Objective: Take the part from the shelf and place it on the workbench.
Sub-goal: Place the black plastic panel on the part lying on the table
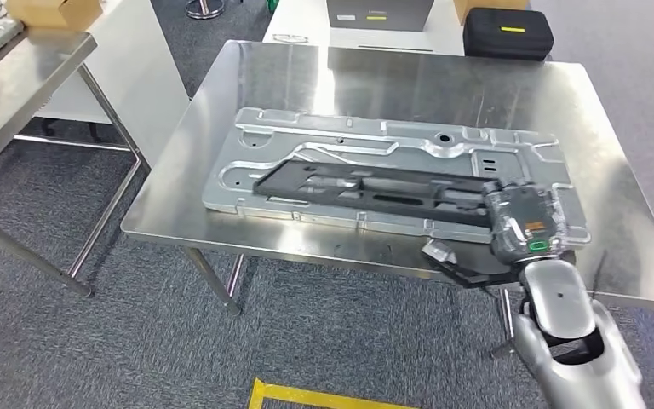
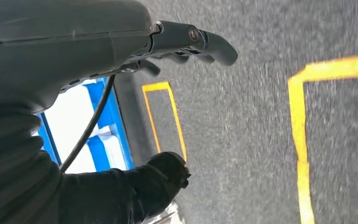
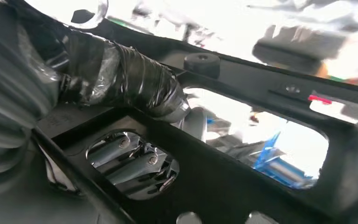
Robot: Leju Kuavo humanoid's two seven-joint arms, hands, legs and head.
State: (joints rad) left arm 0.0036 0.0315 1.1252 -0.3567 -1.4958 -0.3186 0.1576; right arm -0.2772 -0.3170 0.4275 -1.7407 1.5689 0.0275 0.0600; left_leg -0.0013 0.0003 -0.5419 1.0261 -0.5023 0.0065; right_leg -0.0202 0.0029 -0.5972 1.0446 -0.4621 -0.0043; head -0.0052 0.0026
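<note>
Part (image 1: 375, 187) gripped by right robot hand (image 1: 524, 223).

The right arm (image 1: 575, 341) comes up from five o'clock in the head view, silver forearm angled toward eleven o'clock, wrist bent forward. The right hand (image 1: 524, 223) grips the near end of the black part (image 1: 375, 189); in the right wrist view its tape-wrapped thumb (image 3: 140, 84) lies under the part and its fingers (image 3: 130, 161) curl over the top. The left hand (image 2: 186, 44) hangs toward the floor, fingers loosely apart, holding nothing.
</note>
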